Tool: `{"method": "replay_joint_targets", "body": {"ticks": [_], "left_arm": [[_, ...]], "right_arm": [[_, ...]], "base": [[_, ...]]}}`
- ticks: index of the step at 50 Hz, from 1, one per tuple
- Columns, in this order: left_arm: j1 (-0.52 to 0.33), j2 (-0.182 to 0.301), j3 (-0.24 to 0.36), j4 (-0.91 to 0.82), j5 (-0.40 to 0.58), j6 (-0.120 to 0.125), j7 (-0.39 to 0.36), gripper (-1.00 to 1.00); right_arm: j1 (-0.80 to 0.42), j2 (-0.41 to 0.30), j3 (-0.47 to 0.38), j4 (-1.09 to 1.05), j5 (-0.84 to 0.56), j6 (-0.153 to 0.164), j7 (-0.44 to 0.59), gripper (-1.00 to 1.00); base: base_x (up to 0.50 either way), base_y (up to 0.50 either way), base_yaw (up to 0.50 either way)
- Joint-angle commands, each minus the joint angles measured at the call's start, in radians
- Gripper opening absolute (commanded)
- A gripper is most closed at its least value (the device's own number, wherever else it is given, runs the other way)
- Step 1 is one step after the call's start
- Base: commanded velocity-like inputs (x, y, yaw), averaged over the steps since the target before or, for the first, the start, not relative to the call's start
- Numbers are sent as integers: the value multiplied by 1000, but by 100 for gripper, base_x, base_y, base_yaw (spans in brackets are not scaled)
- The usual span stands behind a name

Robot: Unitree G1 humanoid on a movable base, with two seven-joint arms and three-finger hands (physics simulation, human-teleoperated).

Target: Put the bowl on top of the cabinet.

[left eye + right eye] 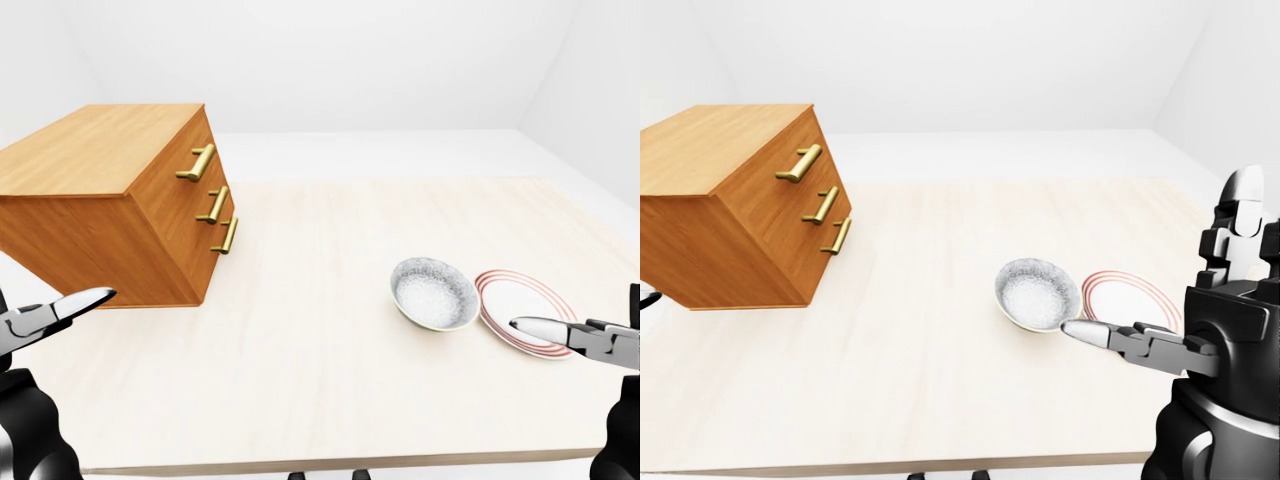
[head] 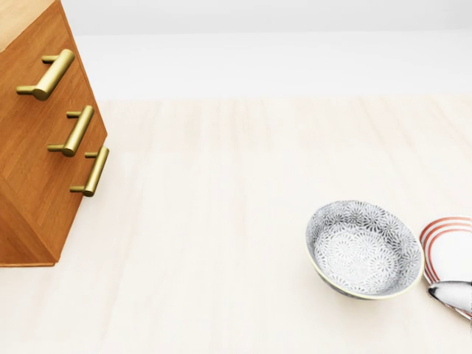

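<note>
A grey patterned bowl point(image 1: 434, 292) rests on the pale wooden table point(image 1: 330, 370), right of centre, its rim touching a white plate with red rings point(image 1: 527, 311). The wooden cabinet point(image 1: 100, 200) with three brass handles stands at the left, its flat top bare. My right hand point(image 1: 575, 333) hovers open over the plate, a fingertip point(image 2: 451, 293) just right of the bowl and apart from it. My left hand point(image 1: 55, 312) is open at the left edge, below the cabinet's near corner, holding nothing.
The table's near edge runs along the bottom of the eye views. White walls and floor lie beyond the table. My right forearm point(image 1: 1230, 330) fills the lower right of the right-eye view.
</note>
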Motion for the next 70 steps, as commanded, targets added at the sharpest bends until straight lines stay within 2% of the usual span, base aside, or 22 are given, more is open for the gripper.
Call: {"method": "replay_joint_targets", "body": {"ticks": [1,41,49,54,55,56,61,63,65,69,70], "left_arm": [[2,0,2,-3,0,0,0,100],[2,-1,1,2,2,0,-1,100],[2,0,2,3,3,0,-2,100],[3,-1,2,0,5,0,-2,100],[2,-1,1,0,5,0,-2,100],[2,0,2,0,6,0,-2,100],[0,1,2,1,8,0,-1,100],[0,1,3,0,7,0,0,100],[0,3,8,-3,3,0,1,100],[0,5,11,-1,2,0,3,100],[-1,6,12,-4,0,0,4,100]], "right_arm": [[5,5,2,2,-7,0,8,100],[3,5,10,1,-14,0,10,100],[3,-7,4,54,-37,0,29,100],[-26,-71,-72,132,-51,0,53,100],[-26,-91,-70,170,-101,0,58,100],[-52,-115,-104,226,-82,0,70,100],[-96,-220,-138,421,-165,0,102,100],[-108,-282,-136,558,-253,0,112,100],[-120,-308,-142,624,-276,0,124,100],[-169,-409,-127,885,-332,0,134,100],[-192,-455,-111,984,-365,0,131,100]], "base": [[0,50,0],[0,50,0],[0,1,0],[0,0,0],[0,0,0],[0,0,0],[0,0,0],[0,0,0],[0,0,0],[0,0,0],[0,0,0]]}}
